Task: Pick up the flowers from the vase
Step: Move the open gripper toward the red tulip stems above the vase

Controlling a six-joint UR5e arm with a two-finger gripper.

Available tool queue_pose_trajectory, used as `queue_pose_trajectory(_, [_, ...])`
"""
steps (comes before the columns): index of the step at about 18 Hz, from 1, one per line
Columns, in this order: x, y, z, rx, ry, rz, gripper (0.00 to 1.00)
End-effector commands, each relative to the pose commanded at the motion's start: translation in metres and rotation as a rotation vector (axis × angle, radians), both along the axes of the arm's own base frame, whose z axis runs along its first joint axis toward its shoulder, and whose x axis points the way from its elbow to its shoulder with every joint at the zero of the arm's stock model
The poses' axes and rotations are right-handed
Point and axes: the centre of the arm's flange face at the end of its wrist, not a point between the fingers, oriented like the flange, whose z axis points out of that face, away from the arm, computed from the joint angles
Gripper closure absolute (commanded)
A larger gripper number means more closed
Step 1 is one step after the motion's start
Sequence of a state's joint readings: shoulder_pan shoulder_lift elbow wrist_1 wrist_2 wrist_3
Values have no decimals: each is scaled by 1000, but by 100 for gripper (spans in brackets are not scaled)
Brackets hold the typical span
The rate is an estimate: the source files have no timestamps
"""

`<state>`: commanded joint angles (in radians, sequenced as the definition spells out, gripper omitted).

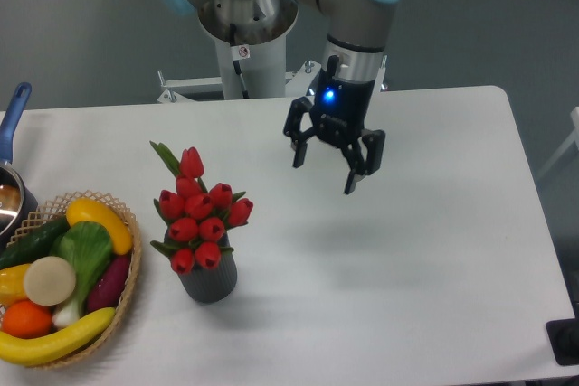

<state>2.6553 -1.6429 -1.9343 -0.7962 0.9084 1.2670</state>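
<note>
Camera view: the black two-finger gripper (324,166) hangs spread wide and empty over the white table's middle, well apart from the red tulip bunch (200,211) in the ribbed dark grey vase (209,279) near the front-left edge. A sideways approach could topple the vase.
</note>
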Motion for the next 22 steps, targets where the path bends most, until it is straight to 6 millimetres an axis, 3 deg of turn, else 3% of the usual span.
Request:
queue_pose_trajectory(9, [28,10,-29,214,-133,-163,0])
queue_pose_trajectory(17, [34,31,-66,319,-275,-224,0])
queue_pose_trajectory(22, [34,42,-76,344,-304,-249,0])
